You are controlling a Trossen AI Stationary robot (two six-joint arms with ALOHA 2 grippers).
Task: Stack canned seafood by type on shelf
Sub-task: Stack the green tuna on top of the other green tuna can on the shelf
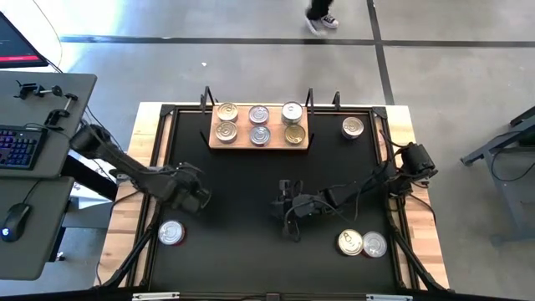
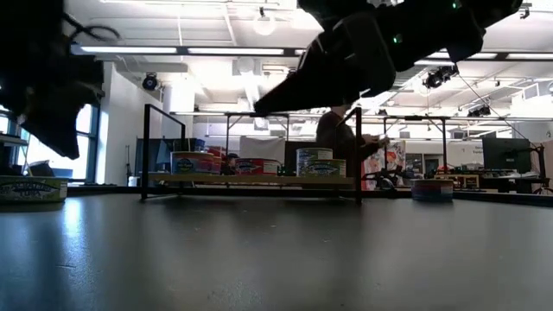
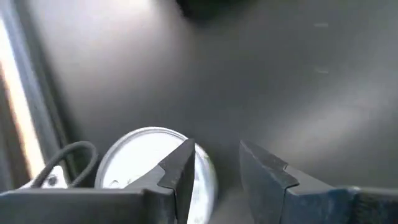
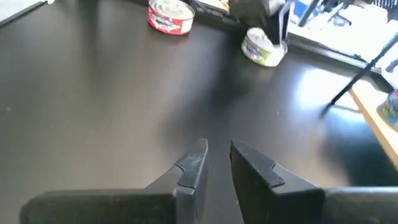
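Six tins stand on the wooden shelf (image 1: 258,140) at the far side of the black mat (image 1: 251,251), in two rows of three; the front-left tin (image 1: 226,131) and the front-right tin (image 1: 294,134) have gold lids, the front-middle tin (image 1: 260,135) a silver one. Off the board, one lone tin (image 1: 353,127) sits by the mat's far right corner, a gold-and-silver pair (image 1: 361,243) sits touching near the right front, and a red-sided tin (image 1: 170,233) lies near the left front.

My left gripper (image 1: 197,197) hangs over the mat just beyond that red-sided tin. In my left wrist view its fingers (image 3: 180,177) stand parted with bare mat between them, the tin's silver lid (image 3: 146,165) showing just behind one finger, not grasped.

My right gripper (image 1: 282,205) is near the mat's middle, well short of the shelf. Its fingers (image 4: 189,167) stand a narrow gap apart over bare mat, clasping nothing.
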